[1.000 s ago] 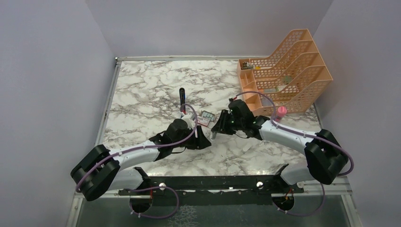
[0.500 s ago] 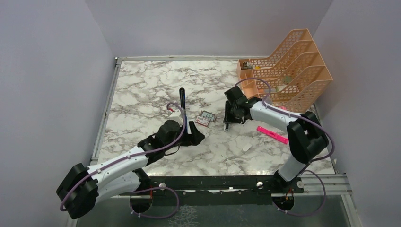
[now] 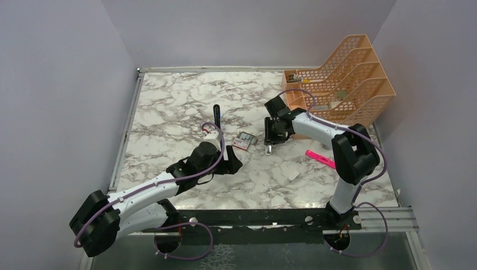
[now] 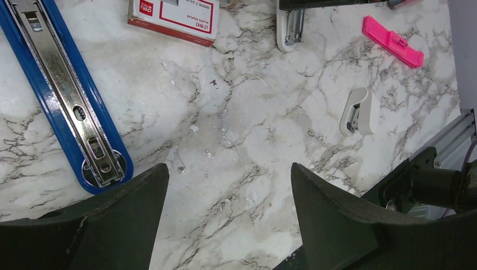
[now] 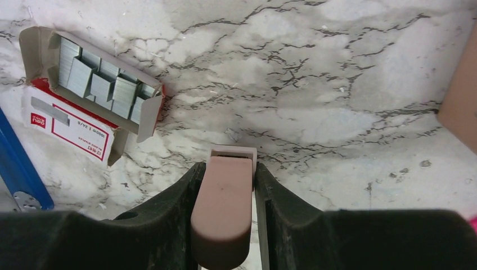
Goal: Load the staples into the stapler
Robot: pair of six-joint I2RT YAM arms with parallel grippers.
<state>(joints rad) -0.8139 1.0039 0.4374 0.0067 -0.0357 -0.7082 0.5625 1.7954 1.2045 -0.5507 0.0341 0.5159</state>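
Note:
The stapler (image 4: pixel 67 95) lies opened flat, its blue base and silvery channel facing up; in the top view its black arm (image 3: pixel 216 115) points away from me. My left gripper (image 4: pixel 225 169) hovers open just right of the stapler's near end, with only bare marble between its fingers. The staples sit in a pink-and-white box (image 5: pixel 70 132) with its grey tray (image 5: pixel 101 84) slid out (image 3: pixel 243 140), between the two grippers. My right gripper (image 5: pixel 228 174) is shut on a small salmon-pink block with a white base (image 5: pixel 225 202), right of the box.
A bright pink utility knife lies to the right on the marble table (image 3: pixel 169 101). A small white item (image 4: pixel 357 111) sits nearer the front edge. An orange file organizer (image 3: pixel 343 84) fills the back right corner. Grey walls close in the left, back and right.
My left jaws have opened wider and moved slightly closer to the stapler. The right arm has folded back, carrying its gripper slightly toward the organizer and uncovering the utility knife.

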